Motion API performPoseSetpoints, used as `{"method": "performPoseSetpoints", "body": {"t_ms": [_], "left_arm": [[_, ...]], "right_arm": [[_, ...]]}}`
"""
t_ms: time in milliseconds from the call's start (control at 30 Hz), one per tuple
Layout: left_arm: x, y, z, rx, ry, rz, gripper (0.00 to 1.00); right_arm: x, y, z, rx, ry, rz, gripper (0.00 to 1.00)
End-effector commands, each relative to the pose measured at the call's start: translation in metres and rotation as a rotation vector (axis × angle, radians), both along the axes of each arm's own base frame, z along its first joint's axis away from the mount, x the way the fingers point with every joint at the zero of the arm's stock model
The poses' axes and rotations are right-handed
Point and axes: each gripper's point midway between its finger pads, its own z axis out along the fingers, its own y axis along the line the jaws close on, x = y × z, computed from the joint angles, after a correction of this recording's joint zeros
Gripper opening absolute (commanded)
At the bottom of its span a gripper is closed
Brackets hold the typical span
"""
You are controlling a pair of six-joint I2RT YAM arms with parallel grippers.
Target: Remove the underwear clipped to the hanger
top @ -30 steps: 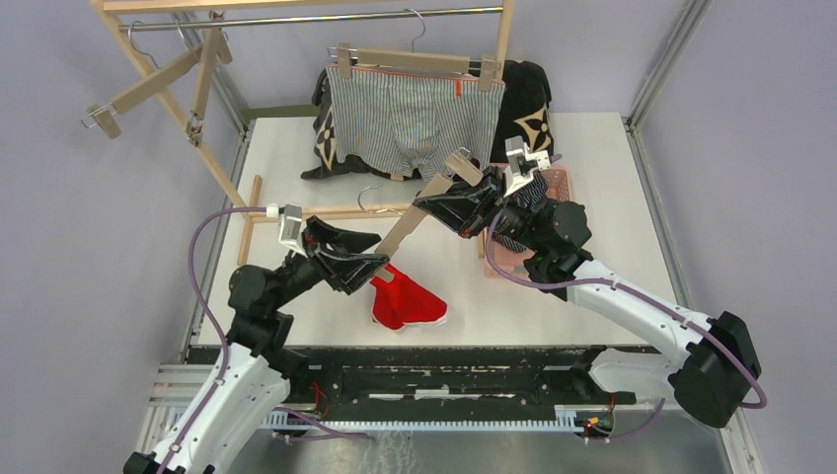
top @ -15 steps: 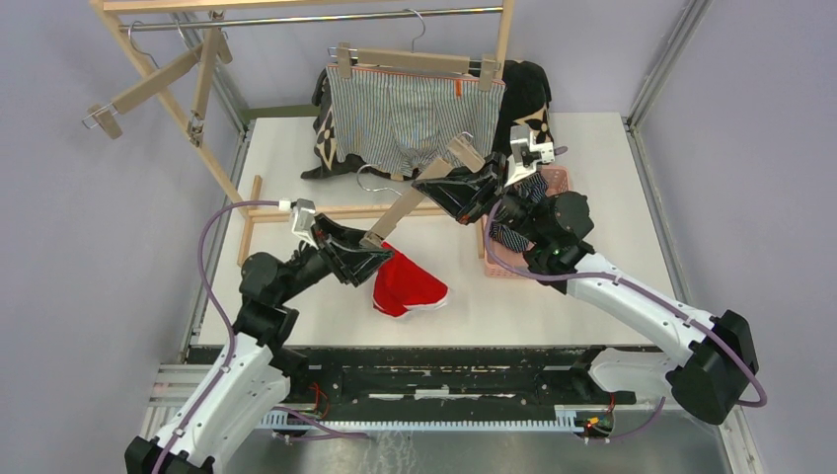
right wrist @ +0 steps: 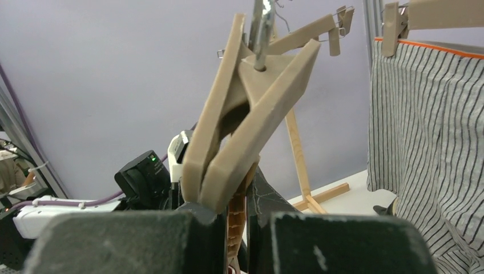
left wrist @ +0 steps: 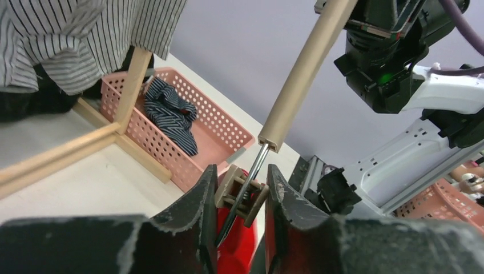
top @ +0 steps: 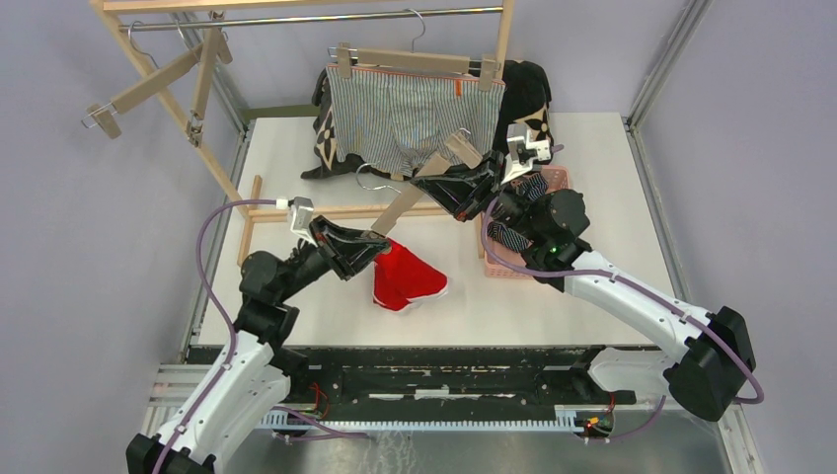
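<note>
Behind both pincers stands the wooden rack (top: 207, 89), with the grey-and-white pinstriped underwear (top: 405, 118) clipped to a hanger on its rail, a pair not yet dealt with. To the side of the right pincer (top: 449, 188) the navy striped underwear (left wrist: 171, 111) lies in the pink basket (left wrist: 228, 128).

Between the two pincers a loose wooden hanger (top: 405, 209) slopes in the air. The right pincer is clamped on the hanger near its middle. The left pincer (top: 373, 240) is closed on the spring clip (left wrist: 242, 194) at its low end.

The red underwear (top: 410, 281) trails from just under the left pincer onto the table (top: 592, 158). Whether the clip has let go of it cannot be told.

The step in hand appears to be freeing the red pair. To do it well:
- The left fingers (left wrist: 197, 211) should press squarely on the clip's tail ends, so that its mouth opens fully.
- The right pincer should hold the hanger steady, since any twist could roll the clip out of the grip.
- Lifting the hanger only once the mouth gapes would let the cloth drop free rather than drag.
</note>
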Motion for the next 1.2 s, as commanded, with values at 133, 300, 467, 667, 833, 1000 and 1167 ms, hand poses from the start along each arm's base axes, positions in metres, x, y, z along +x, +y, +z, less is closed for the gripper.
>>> {"method": "performPoseSetpoints", "body": {"t_ms": [133,300,467,667,833,1000,1167], "left_arm": [[-0.001,0.005,0.035,0.002,-0.198,0.037,0.06],[0.001,0.010,0.050,-0.014,-0.227,0.077,0.64],[-0.006,0.012,0.068,-0.026,-0.282,0.077,0.70],[-0.012,0.005,0.067,-0.012,-0.287,0.010,0.67],[-0.016,-0.005,0.062,-0.011,-0.279,-0.074,0.62],[-0.017,-0.010,0.059,-0.007,-0.272,-0.115,0.48],[-0.023,-0.009,0.063,-0.008,-0.311,-0.120,0.24]], "right_arm": [[0.001,-0.005,0.015,0.017,-0.047,-0.040,0.01],[-0.002,-0.007,0.014,0.007,-0.049,-0.037,0.01],[-0.007,-0.007,0.013,0.010,-0.041,-0.012,0.01],[-0.013,-0.008,0.016,0.025,-0.039,0.012,0.01],[-0.018,-0.006,0.021,0.046,-0.034,0.050,0.01],[-0.022,-0.006,0.023,0.053,-0.033,0.076,0.01],[-0.022,-0.006,0.021,0.051,-0.031,0.075,0.01]]}}
